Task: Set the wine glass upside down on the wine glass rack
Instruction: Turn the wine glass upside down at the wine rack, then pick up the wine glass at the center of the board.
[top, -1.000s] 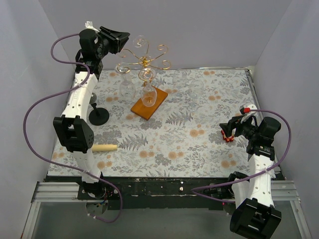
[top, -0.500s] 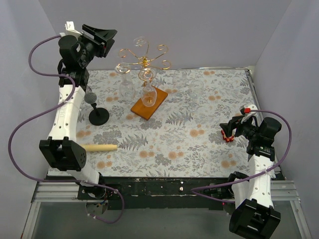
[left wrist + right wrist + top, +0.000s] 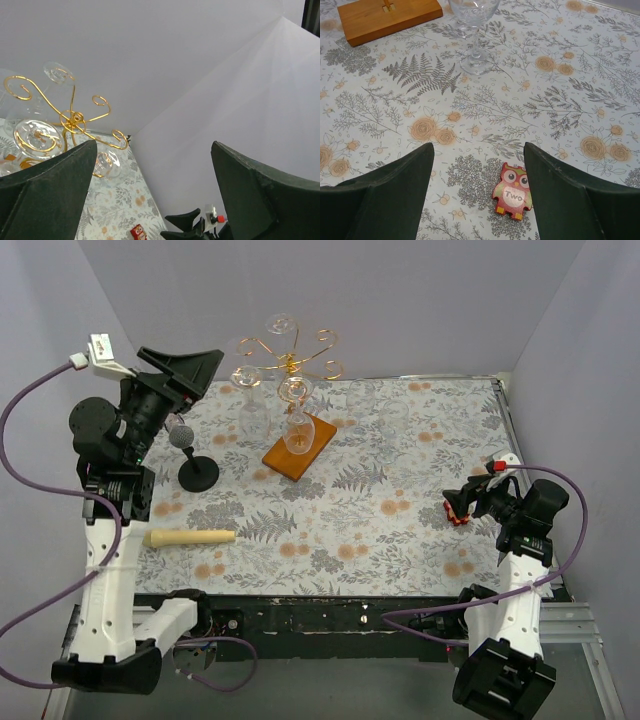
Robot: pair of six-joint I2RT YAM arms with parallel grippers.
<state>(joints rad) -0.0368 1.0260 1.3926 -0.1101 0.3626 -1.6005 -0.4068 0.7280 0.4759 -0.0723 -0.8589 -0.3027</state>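
The wine glass rack is a gold wire tree with spiral arms on an orange-brown wooden base, standing at the back of the table. Clear wine glasses hang upside down from its arms, one at the left and one in front. In the left wrist view the rack and a hanging wine glass lie left of my left gripper. That left gripper is open, empty, raised and left of the rack. My right gripper hangs open and empty low over the table's right side.
An upright wine glass stands on the floral cloth right of the rack's base. A red owl tile lies under my right gripper. At the left stand a black microphone stand and a wooden handle. Walls enclose three sides.
My left gripper has opened wide and drawn back to the left, away from the rack. The glasses stay hanging on the rack. The right arm has hardly moved.
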